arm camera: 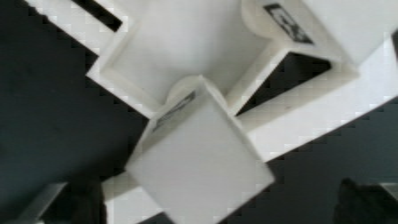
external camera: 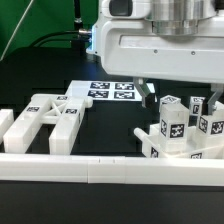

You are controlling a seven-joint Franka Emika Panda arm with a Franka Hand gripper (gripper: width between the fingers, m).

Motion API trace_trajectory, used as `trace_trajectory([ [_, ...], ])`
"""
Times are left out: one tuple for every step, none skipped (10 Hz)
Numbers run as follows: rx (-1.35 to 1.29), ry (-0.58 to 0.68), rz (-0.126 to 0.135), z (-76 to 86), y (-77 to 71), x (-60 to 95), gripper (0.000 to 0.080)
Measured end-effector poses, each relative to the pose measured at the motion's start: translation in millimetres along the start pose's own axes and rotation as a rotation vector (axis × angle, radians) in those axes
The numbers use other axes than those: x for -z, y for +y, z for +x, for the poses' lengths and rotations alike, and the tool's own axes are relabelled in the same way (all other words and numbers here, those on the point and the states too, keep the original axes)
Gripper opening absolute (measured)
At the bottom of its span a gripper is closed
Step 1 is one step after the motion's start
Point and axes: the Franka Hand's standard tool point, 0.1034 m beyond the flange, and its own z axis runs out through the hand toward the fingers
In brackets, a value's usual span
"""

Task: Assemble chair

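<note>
1. Hand [external camera: 150, 97] is open most of the way, and as far as I can see it's got nothing in it. It hangs just above the table [external camera: 112, 130], over the tagged parts on the exterior view's right. My guess is it's open like that so it can drop over something chunky.
2. No chair yet, just white parts. The ladder-like frames [external camera: 45, 118] lie flat on the exterior view's left, well apart from the hand. A bunch of blocky tagged pieces [external camera: 182, 128] stands upright on the right, just below it. Can't tell if any of that bunch are already joined.
3. The wrist view is filled by a white frame piece [arm camera: 187, 60] with an open gap, and a tagged block standing up from it. It's too blurry to match either one to the exterior view.
4. A long border bar [external camera: 110, 165] runs along the front. It looks like a fence that keeps the parts from sliding off.
5. Early days, I reckon. The next grab is probably from the right bunch, and since it's packed tight, a finger could easily knock a neighbour.
</note>
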Motion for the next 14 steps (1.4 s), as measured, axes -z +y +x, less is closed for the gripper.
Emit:
trace_trajectory([
  [0.043, 0.001, -0.004, 0.9, 2.0, 0.2, 0.0649],
  [0.116, 0.002, -0.010, 1.8, 4.2, 0.3, 0.0649],
  [0.146, 0.002, -0.011, 2.0, 4.7, 0.3, 0.0649],
  [0.227, 0.004, -0.021, 2.5, 5.9, -0.1, 0.0649],
  [0.309, 0.018, -0.036, 0.7, 3.3, -3.8, 0.0649],
  [0.382, 0.014, -0.039, -2.6, 1.6, -6.7, 0.0649],
  [0.364, 0.008, -0.039, -4.0, 1.8, -7.3, 0.0649],
  [0.362, -0.010, -0.040, -5.5, 3.2, -7.4, 0.0649],
  [0.362, -0.004, -0.039, -4.3, 3.1, -7.1, 0.0649],
  [0.363, -0.019, -0.042, -6.3, 3.8, -7.8, 0.0649],
  [0.368, -0.113, -0.060, -14.8, 6.3, -9.1, 0.0649],
  [0.366, -0.141, -0.064, -12.4, 5.0, -10.4, 0.0649],
  [0.366, -0.157, -0.069, -13.0, 5.1, -12.6, 0.0649],
  [0.366, -0.147, -0.068, -11.5, 5.1, -13.0, 0.0649],
])
